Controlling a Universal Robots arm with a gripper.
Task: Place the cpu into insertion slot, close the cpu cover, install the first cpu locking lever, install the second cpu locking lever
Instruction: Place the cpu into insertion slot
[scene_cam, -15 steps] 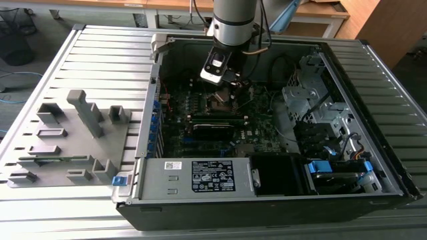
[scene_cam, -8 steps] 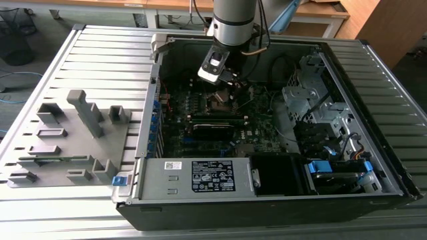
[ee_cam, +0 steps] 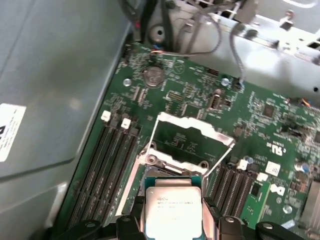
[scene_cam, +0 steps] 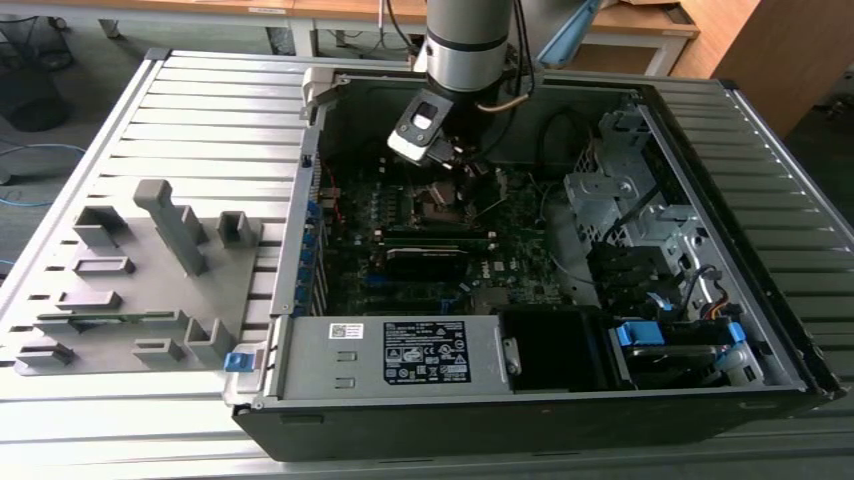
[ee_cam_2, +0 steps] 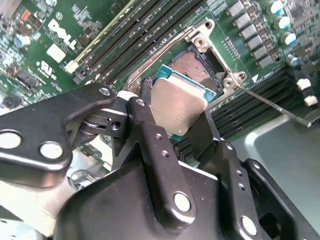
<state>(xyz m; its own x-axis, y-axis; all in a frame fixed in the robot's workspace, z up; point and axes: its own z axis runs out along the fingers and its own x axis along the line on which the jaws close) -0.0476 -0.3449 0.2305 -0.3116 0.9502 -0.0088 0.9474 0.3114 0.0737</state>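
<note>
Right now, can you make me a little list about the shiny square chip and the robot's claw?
gripper: shut on the cpu, pinching two opposite edges
cpu: metal top up, partly covering the insertion slot
insertion slot: some pins showing beside the chip
cpu cover: swung open
locking lever: unhooked, sticking out to the side
</note>
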